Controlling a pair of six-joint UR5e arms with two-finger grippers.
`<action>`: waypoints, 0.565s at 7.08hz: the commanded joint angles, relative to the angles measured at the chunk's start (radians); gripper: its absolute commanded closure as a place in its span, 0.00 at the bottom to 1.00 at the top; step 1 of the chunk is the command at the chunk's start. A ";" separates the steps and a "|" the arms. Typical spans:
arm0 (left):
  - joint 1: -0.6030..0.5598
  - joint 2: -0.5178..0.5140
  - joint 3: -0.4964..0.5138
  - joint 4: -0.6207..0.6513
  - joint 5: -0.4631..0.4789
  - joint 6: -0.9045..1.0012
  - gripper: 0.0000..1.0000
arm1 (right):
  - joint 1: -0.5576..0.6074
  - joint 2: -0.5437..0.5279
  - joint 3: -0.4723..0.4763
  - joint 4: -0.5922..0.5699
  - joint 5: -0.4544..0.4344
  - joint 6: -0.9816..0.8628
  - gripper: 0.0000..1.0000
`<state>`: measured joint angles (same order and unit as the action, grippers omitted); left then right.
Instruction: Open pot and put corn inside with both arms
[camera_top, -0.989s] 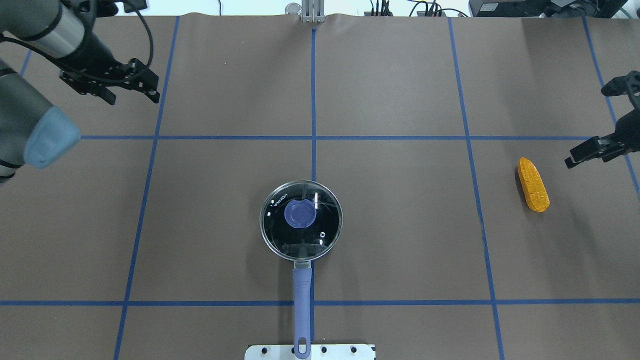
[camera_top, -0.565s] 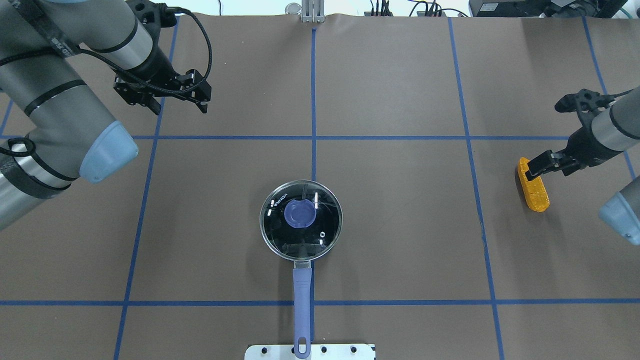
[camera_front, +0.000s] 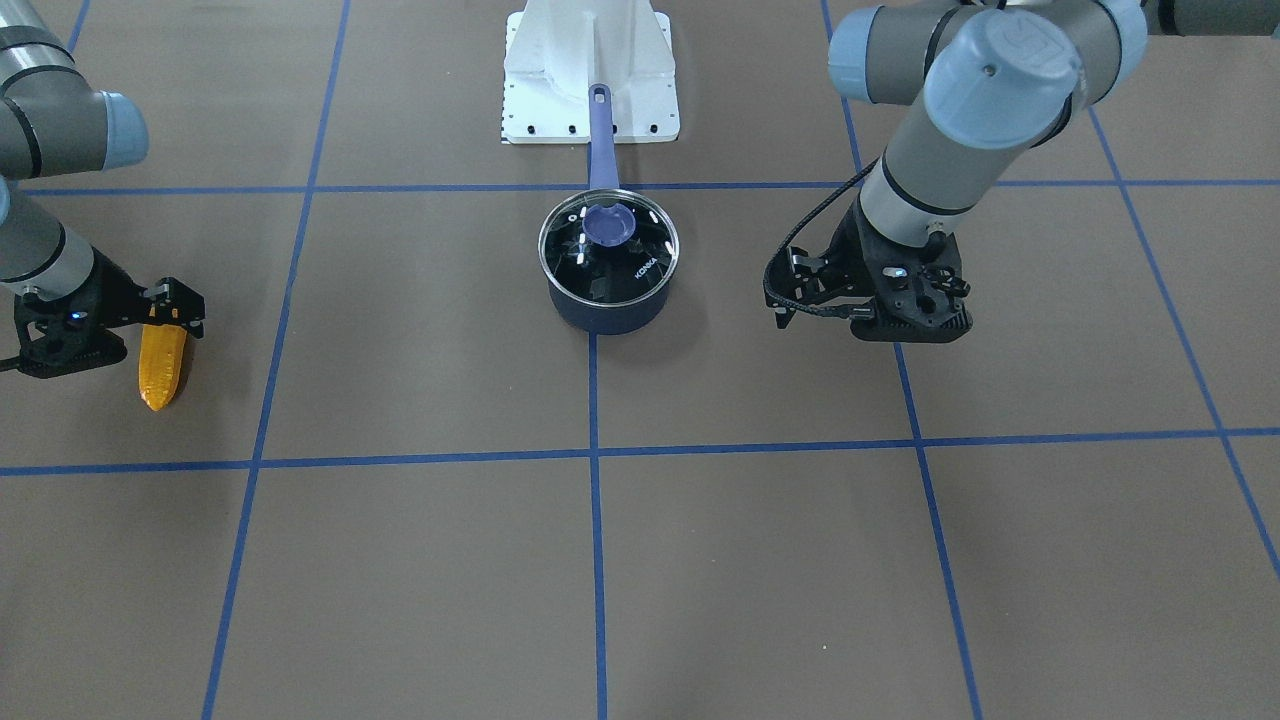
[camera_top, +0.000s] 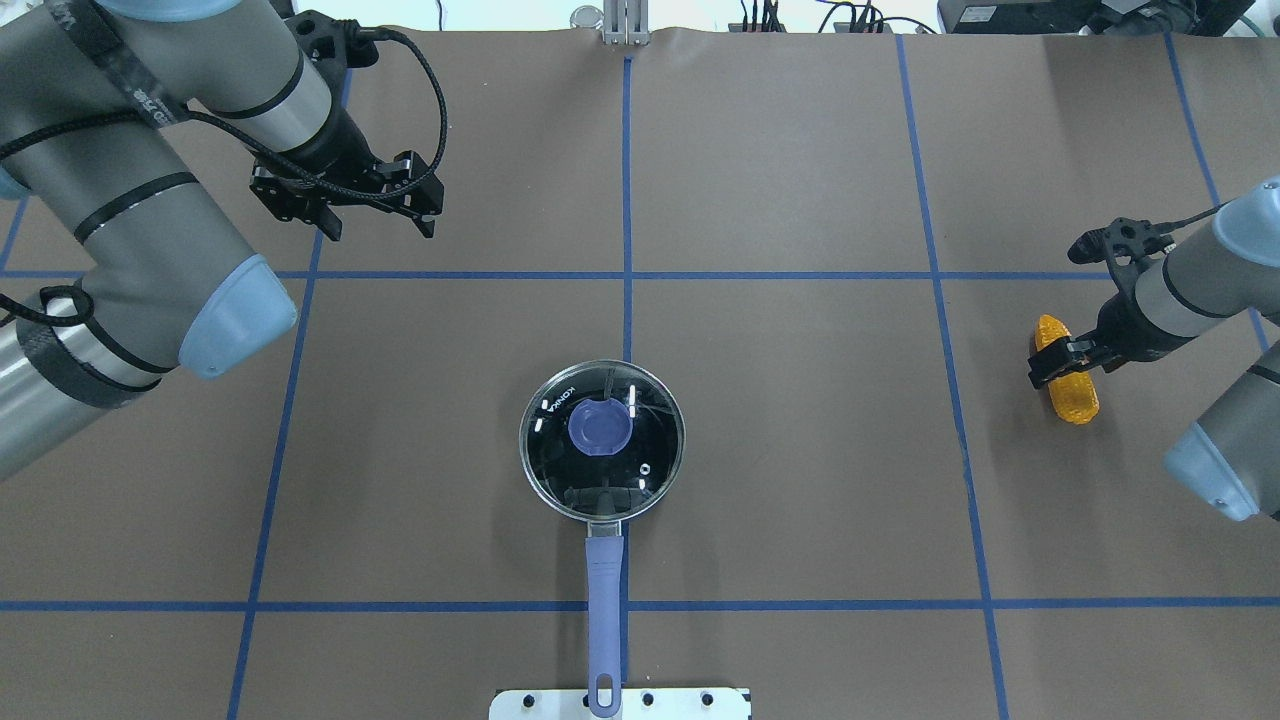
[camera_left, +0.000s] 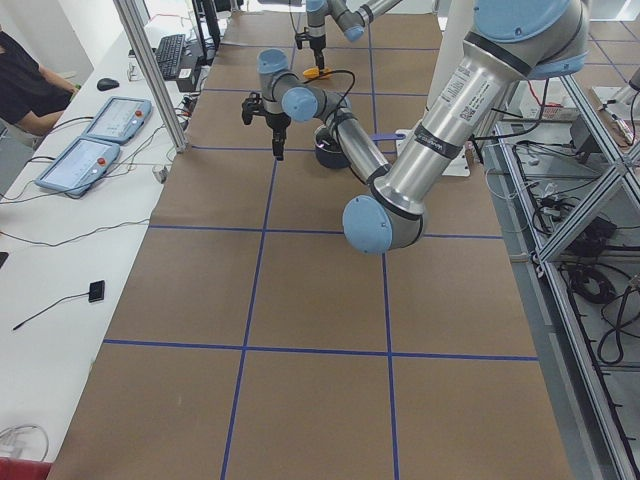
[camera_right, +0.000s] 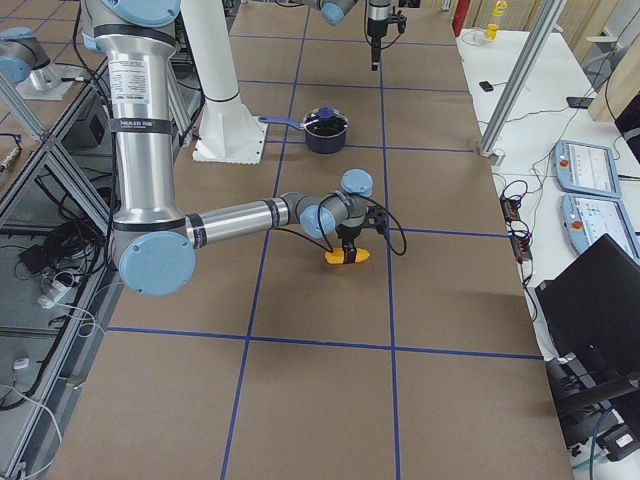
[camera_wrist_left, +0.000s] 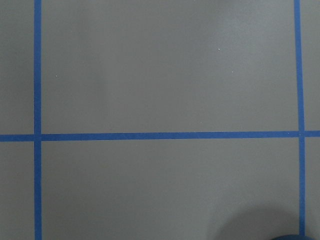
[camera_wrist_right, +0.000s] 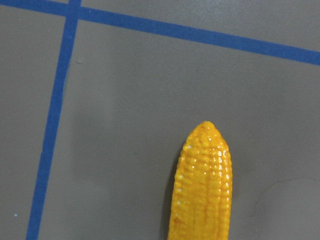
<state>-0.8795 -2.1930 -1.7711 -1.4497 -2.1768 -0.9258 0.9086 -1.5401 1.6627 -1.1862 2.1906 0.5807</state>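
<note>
Our left gripper (camera_top: 378, 225) hangs pointing down, jaws spread wide. Our right gripper (camera_top: 1058, 362) sits low near the table, jaws seemingly parted, though partly hidden.

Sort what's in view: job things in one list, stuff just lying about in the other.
Job things:
pot
lid, on the pot
corn
left gripper
right gripper, over the corn

Lying about:
white base plate
keyboard
pendants
</note>
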 joint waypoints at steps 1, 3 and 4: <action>0.000 -0.002 -0.001 -0.001 -0.001 -0.001 0.01 | -0.002 0.003 -0.073 0.086 0.009 -0.030 0.06; -0.001 -0.002 -0.008 -0.001 -0.001 0.001 0.01 | 0.001 0.000 -0.057 0.091 0.035 -0.032 0.27; 0.000 -0.002 -0.010 -0.001 -0.001 0.001 0.01 | 0.001 0.003 -0.052 0.088 0.061 -0.032 0.32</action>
<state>-0.8794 -2.1950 -1.7779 -1.4511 -2.1782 -0.9256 0.9088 -1.5393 1.6035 -1.0985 2.2241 0.5501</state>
